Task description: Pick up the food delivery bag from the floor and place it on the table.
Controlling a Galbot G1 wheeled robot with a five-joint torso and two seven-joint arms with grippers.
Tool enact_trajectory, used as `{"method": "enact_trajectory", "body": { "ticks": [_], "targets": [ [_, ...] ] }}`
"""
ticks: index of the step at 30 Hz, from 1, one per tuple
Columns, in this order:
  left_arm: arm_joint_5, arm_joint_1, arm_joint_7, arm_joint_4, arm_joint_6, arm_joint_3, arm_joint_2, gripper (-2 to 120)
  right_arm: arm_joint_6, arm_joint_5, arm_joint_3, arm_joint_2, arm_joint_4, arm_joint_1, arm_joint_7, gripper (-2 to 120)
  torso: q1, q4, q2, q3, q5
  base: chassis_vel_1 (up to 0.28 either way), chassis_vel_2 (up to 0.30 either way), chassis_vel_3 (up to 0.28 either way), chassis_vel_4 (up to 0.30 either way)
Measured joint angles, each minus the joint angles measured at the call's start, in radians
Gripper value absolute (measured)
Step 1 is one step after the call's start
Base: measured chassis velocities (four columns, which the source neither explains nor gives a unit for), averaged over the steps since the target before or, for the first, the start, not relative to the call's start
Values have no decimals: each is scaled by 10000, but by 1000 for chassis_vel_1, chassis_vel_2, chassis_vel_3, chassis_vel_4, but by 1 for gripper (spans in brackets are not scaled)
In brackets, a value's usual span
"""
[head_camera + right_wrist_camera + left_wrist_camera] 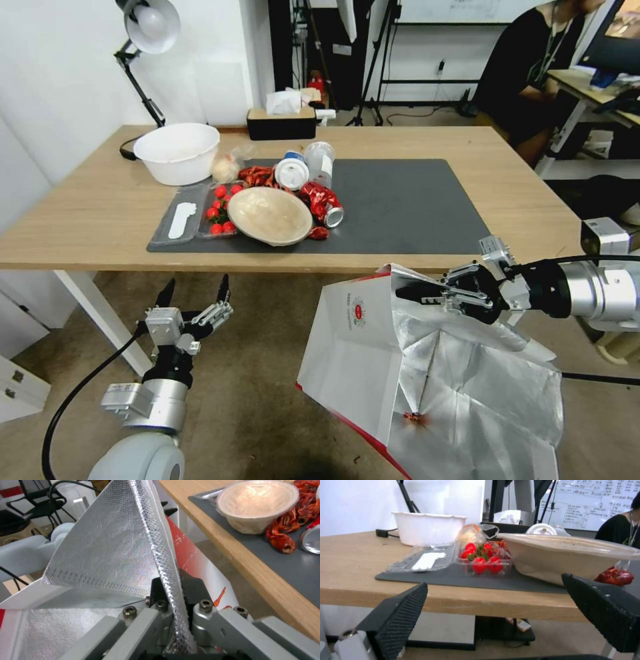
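Seen from the head cam, the right gripper (408,293) is clamped on the foil-lined top edge of the food delivery bag (360,353), which hangs tilted just in front of and below the near edge of the table (80,220), over the floor (253,400). The wrist cam shows the foil rim pinched between the closed fingers (193,590). The left gripper (195,290) waits low on the robot's left w/ fingers (401,612) spread wide, holding nothing, near the table edge.

Silver-grey arms with black cables end in grey-linked grippers with black textured fingers (400,615) and hex screws.
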Motion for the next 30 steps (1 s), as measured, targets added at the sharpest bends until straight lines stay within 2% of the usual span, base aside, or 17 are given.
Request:
{"method": "enact_trajectory", "body": {
  "ticks": [30],
  "targets": [
    [15, 0, -12, 17, -8, 20, -15, 100, 20, -26, -18, 24, 9, -11, 2, 0, 570, 0, 1323, 749, 0, 0, 0, 0, 0]
  ]
}}
